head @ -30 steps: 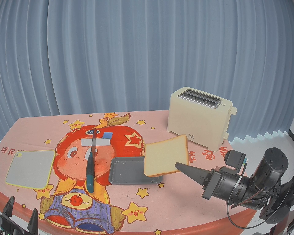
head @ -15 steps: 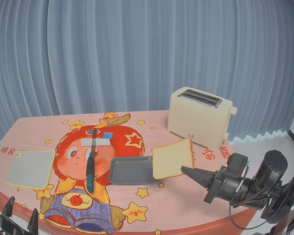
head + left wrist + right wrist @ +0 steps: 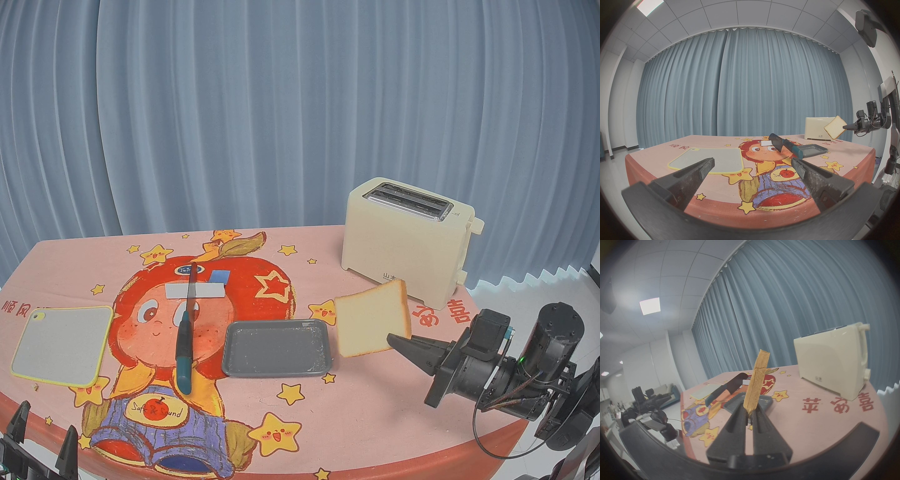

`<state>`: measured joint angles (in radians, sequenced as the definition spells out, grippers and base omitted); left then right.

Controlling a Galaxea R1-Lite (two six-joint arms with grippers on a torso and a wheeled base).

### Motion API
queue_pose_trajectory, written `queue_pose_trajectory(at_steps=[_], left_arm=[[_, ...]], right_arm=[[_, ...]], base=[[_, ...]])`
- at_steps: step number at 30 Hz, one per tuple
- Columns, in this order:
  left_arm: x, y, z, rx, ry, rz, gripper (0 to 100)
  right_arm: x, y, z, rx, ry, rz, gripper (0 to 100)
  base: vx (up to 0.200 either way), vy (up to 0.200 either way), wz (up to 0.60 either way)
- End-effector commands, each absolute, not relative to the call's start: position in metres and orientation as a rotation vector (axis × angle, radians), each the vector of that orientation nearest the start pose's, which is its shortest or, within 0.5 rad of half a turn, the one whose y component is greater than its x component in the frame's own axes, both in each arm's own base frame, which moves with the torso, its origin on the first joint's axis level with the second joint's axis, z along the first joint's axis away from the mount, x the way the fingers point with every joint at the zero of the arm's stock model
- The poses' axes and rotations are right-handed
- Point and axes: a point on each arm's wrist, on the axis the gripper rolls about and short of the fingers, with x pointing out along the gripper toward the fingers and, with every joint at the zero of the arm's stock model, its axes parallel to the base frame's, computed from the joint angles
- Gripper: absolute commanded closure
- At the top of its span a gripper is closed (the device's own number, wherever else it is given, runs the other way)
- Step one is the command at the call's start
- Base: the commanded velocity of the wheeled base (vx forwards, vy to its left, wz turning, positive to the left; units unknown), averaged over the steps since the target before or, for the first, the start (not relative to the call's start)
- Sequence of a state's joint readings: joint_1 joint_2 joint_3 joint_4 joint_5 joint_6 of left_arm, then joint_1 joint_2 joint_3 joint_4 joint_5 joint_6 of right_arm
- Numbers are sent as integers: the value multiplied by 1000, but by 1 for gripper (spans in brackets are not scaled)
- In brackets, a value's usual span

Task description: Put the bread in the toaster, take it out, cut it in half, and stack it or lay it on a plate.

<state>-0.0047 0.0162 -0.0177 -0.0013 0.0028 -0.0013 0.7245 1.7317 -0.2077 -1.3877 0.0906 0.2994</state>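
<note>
1. On the pink printed surface (image 3: pixel 375 406), the cream two-slot toaster (image 3: pixel 406 250) is seen empty
2. The pale square bread slice (image 3: pixel 372 317) has been carried aloft past the dark grey tray (image 3: pixel 277 347) toward it; insertion is judged next
3. It is gripped by the right end effector (image 3: pixel 392 339); the left end effector (image 3: pixel 752 162) is held open

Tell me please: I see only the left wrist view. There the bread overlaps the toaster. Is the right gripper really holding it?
Observer: Yes. In the right wrist view the right gripper is shut on the lower edge of the bread, which stands upright on edge.
Operator: Does the bread touch the toaster?
Observer: No. That view shows bare tablecloth between it and the toaster.
Operator: Are the toaster slots free?
Observer: The head view shows both slots on top with no bread in them.
</note>
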Motion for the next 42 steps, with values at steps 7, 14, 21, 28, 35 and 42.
queue_pose_trajectory(at_steps=[7, 14, 21, 28, 35, 42], left_arm=[[-22, 0, 76, -1, 12, -2, 0], [-22, 0, 76, -1, 12, -3, 0], [-22, 0, 76, -1, 12, -2, 0], [-22, 0, 76, -1, 12, -2, 0], [-22, 0, 76, -1, 12, -3, 0], [-22, 0, 76, -1, 12, -2, 0]], right_arm=[[181, 140, 106, 146, 238, 724, 100], [181, 136, 104, 147, 245, 712, 100], [180, 133, 104, 145, 250, 704, 100], [182, 128, 105, 151, 243, 690, 100], [181, 107, 114, 82, 185, 753, 100], [181, 94, 113, 42, 168, 763, 100]], base=[[0, 0, 0], [0, 0, 0], [0, 0, 0], [0, 0, 0], [0, 0, 0], [0, 0, 0]])
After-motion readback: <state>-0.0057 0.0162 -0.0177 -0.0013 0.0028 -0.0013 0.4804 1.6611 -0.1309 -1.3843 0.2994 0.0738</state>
